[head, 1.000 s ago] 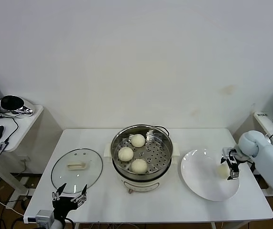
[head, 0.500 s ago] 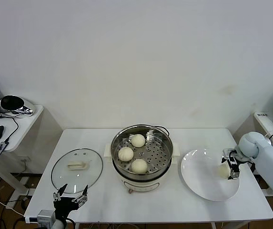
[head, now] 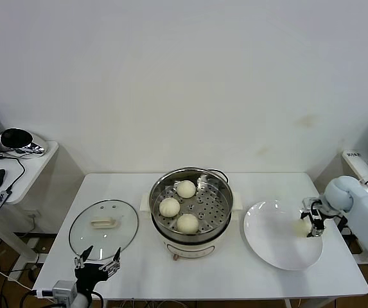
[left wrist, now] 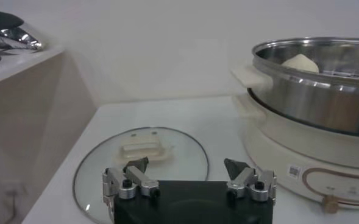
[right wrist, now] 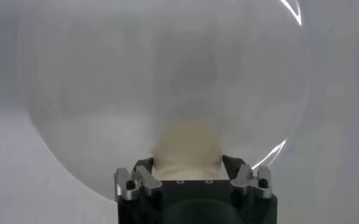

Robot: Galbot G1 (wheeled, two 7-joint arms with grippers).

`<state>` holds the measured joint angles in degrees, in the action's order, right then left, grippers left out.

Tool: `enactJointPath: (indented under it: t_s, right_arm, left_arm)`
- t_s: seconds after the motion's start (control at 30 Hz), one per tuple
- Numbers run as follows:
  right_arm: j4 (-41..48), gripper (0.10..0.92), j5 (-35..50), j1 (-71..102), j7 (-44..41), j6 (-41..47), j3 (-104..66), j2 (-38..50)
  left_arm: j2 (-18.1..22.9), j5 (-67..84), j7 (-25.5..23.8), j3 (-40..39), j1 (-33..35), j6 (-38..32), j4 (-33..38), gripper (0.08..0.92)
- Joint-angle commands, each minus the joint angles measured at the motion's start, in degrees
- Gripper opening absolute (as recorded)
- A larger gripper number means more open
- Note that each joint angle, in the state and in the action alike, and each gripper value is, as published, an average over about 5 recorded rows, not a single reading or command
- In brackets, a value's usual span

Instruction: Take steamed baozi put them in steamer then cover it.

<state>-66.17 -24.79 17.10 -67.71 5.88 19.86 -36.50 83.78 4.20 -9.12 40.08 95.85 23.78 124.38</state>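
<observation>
Three steamed baozi (head: 185,188) lie on the perforated tray of the steamer (head: 222,186) at the table's middle. The fourth baozi (head: 301,226) is between the fingers of my right gripper (head: 312,226), over the right side of the white plate (head: 270,247). In the right wrist view the gripper (right wrist: 188,173) is closing on this baozi (right wrist: 187,149), with both fingers at its sides. The cover (head: 81,231) lies flat on the table left of the steamer, handle up. My left gripper (head: 97,263) is open and empty at the table's front edge, just before the cover (left wrist: 173,155).
A side table (head: 33,160) with a mouse and cables stands at the far left. The steamer's white base (left wrist: 289,152) is to one side of the left gripper (left wrist: 186,167). A wall runs close behind the table.
My right gripper has moved slightly up and to the right over the plate. My left gripper has drifted a little to the right.
</observation>
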Motion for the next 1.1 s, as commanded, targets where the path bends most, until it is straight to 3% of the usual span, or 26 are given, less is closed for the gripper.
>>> enactJointPath:
  t_s: [0.03, 0.27, 0.47, 0.77, 1.1]
  right_arm:
    - [-3.91, 0.657, 5.28, -4.04, -0.83, 3.42, 3.05, 2.71]
    - [-10.56, 0.653, 18.15, -20.1, -3.16, 7.91, 15.23, 6.59]
    - [-12.97, 0.645, 30.35, -37.31, -4.15, 11.2, 28.28, 4.63]
    - [-12.27, 0.645, 46.16, -58.91, -4.55, 15.75, 47.45, -7.38]
    - [-9.93, 0.645, 53.94, -60.95, -2.86, 20.56, 51.9, -20.11]
  left_arm:
    - [-0.19, 0.05, 0.05, -0.3, -0.28, -0.01, -0.02, 0.823]
    - [-0.22, 0.41, 0.1, -0.69, -1.16, 0.0, -0.13, 0.823]
    - [-0.6, 0.94, 0.04, -0.2, -1.93, 0.16, 0.33, 0.823]
    - [-0.99, 1.34, -0.1, 0.89, -3.23, 0.73, 0.99, 0.823]
    - [-1.39, 1.51, 0.27, 2.17, -3.11, 0.51, 2.05, 0.823]
